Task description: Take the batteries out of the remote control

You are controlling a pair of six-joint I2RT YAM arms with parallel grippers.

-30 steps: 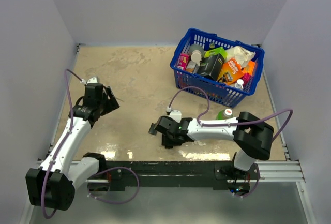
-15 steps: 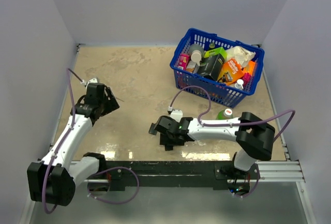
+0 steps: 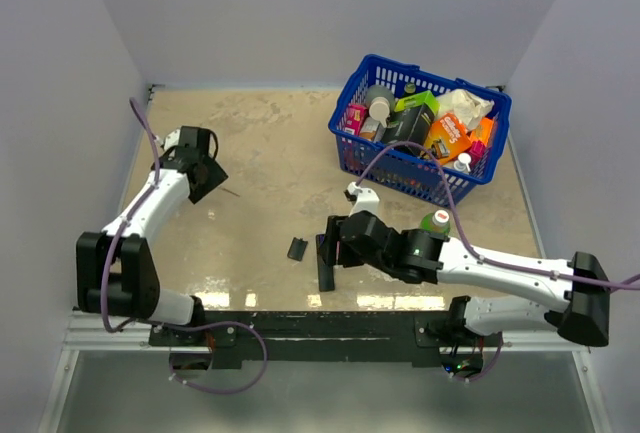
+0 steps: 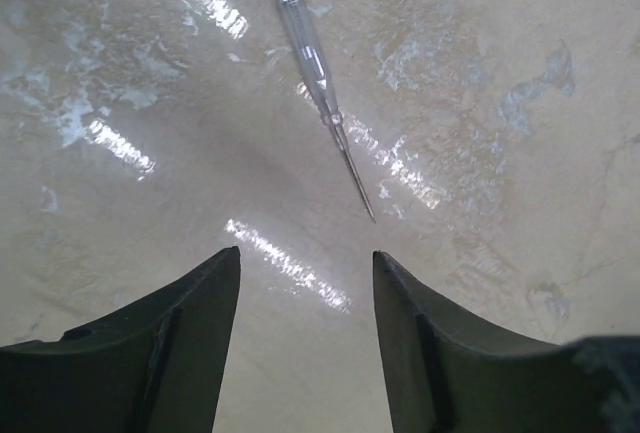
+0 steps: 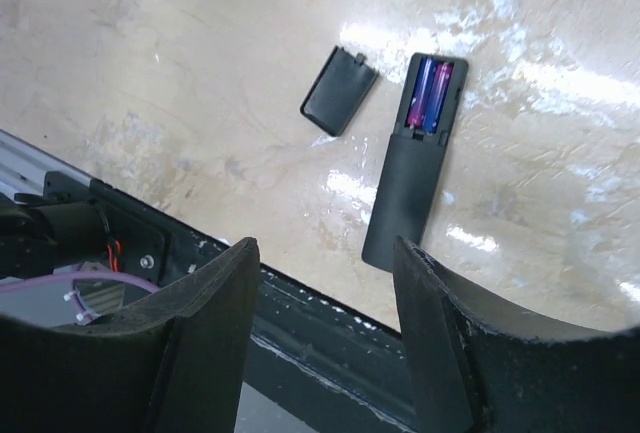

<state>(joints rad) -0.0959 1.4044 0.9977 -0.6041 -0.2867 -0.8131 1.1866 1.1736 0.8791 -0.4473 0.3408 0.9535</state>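
The remote control (image 5: 410,178) lies flat on the table near the front edge, its open recess holding two purplish batteries (image 5: 428,99). It also shows in the top view (image 3: 325,275). Its short black cover (image 5: 339,105) lies loose just left of it, as the top view (image 3: 297,249) also shows. My right gripper (image 5: 325,245) is open and empty, hovering above the remote's far end, and appears in the top view (image 3: 334,245). My left gripper (image 4: 306,253) is open and empty at the far left (image 3: 207,179), just short of a thin grey stick (image 4: 320,83).
A blue basket (image 3: 357,158) full of packages stands at the back right. A green bottle (image 3: 434,221) stands beside the right arm. The black front rail (image 5: 250,303) runs just below the remote. Walls close in the table at the left, back and right.
My right gripper has lifted off the remote and its arm has swung out to the right, which leaves the cover lying in the open. My left arm has shifted toward the back.
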